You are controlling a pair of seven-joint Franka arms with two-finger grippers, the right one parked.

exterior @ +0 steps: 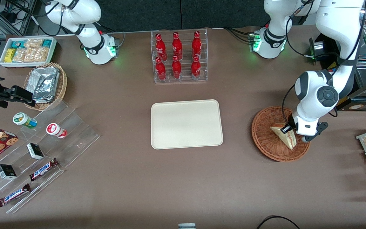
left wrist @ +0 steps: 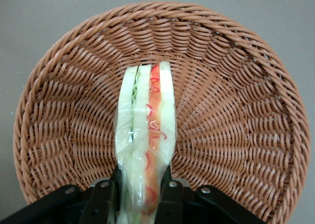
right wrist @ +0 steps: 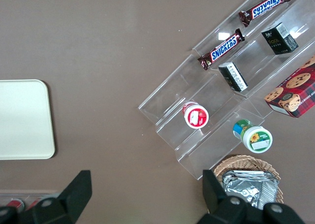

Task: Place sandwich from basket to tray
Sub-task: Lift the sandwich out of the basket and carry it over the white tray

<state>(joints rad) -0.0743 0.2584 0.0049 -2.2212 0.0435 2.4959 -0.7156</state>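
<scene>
Sandwich, a triangular wedge of white bread with red and green filling (left wrist: 145, 135), stands on its edge inside the round reddish-brown wicker basket (left wrist: 236, 86). My gripper (left wrist: 142, 197) is over this basket, and its two black fingers (left wrist: 106, 199) press the sandwich from both sides. Flat cream rectangular tray (exterior: 186, 124) lies near the basket, toward the parked arm's end.

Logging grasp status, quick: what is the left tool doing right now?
Left tool: shut on the triangular white-bread sandwich, low inside the round reddish-brown wicker basket.
</scene>
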